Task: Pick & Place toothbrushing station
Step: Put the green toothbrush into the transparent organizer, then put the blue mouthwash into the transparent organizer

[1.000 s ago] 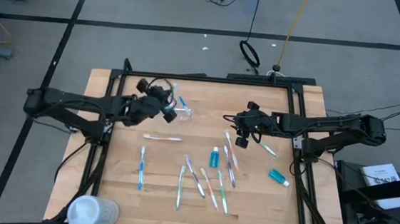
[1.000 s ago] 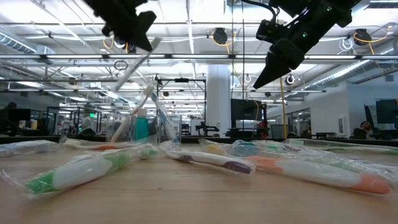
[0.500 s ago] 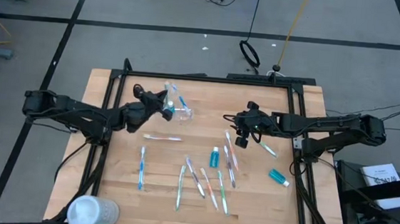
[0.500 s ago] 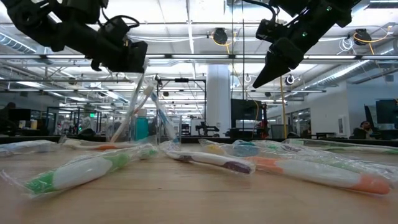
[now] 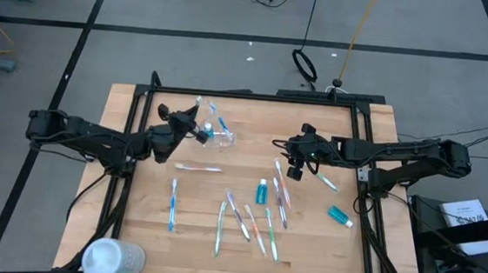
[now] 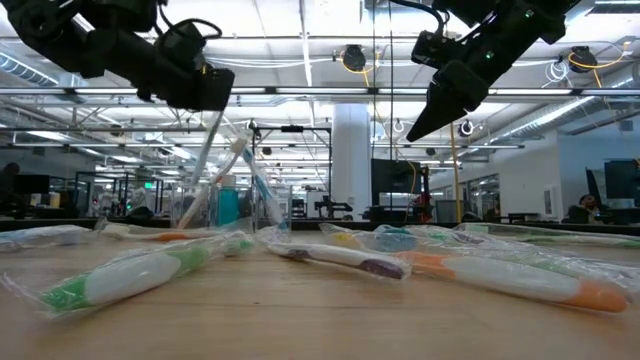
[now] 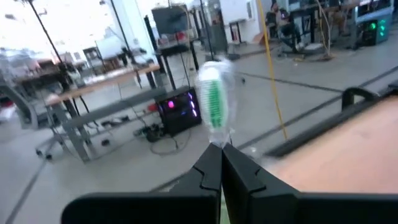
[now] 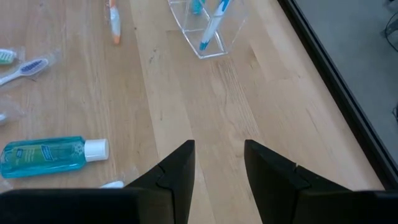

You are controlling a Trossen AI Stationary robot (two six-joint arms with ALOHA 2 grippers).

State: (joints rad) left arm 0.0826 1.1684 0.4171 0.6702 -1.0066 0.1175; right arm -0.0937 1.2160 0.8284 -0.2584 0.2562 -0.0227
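The clear cup (image 5: 225, 138) stands on the table's far left part with a blue toothbrush (image 8: 211, 26) in it; it also shows in the low view (image 6: 232, 205). My left gripper (image 5: 194, 127) hovers just left of the cup, shut on a wrapped toothbrush (image 7: 214, 102) with a green-striped head. My right gripper (image 5: 295, 169) hangs open and empty above the table's middle right. Several wrapped toothbrushes (image 5: 250, 220) and two teal mouthwash bottles (image 5: 262, 190) (image 5: 340, 216) lie flat on the wood. My left gripper pinches the wrapped toothbrush between its two fingertips, at a narrow stretch (image 7: 219, 142) just below the green-striped head. The brush stands steeply across the fingers' line, head up and handle down toward the cup. It is lifted clear of the table, but its lower end is in the cup.
A big white cylindrical container (image 5: 113, 260) stands at the near left corner. A single toothbrush (image 5: 198, 167) lies near my left gripper and a blue one (image 5: 172, 204) nearer the front. Black frame rails (image 5: 256, 94) run along the table's edges.
My left gripper has come down with the toothbrush at the cup and tipped toward level, staying shut on it. The brush stays clear of the table. My right gripper has kept still.
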